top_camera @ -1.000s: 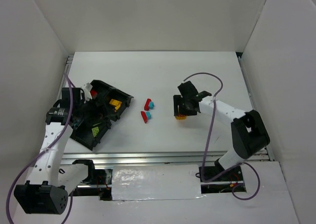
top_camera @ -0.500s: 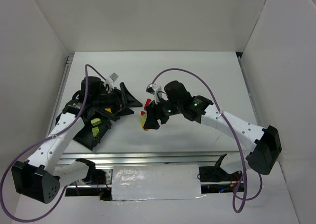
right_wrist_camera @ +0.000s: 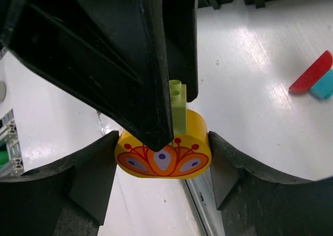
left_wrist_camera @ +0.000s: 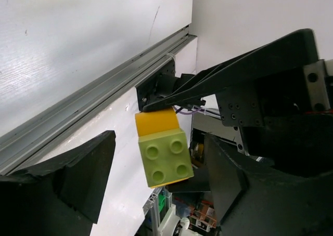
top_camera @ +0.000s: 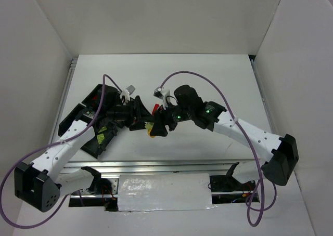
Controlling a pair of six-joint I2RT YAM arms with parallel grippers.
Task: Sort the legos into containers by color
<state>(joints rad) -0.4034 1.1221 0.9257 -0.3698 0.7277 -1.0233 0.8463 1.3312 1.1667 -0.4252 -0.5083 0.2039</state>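
Top view: right hand (top_camera: 157, 126) and left hand (top_camera: 144, 120) meet just right of tray (top_camera: 78, 122).
Left wrist view: left hand spread, 1 yellow-green lego (left_wrist_camera: 162, 153) between its fingers, untouched.
Right wrist view: right hand pinching the orange-yellow lego joined to that lego; 1 red lego (right_wrist_camera: 311, 74) and 1 cyan lego (right_wrist_camera: 323, 85) touching on table (right_wrist_camera: 250, 43).

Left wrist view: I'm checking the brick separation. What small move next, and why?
Probably close the left gripper on the lime green brick: its open jaws flank it with gaps, while the right gripper clamps the orange-yellow piece stuck to it.

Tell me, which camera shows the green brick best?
Left wrist view: the green brick sits mid-frame, studs facing the camera. The right wrist view shows only a sliver; the top view barely a speck.
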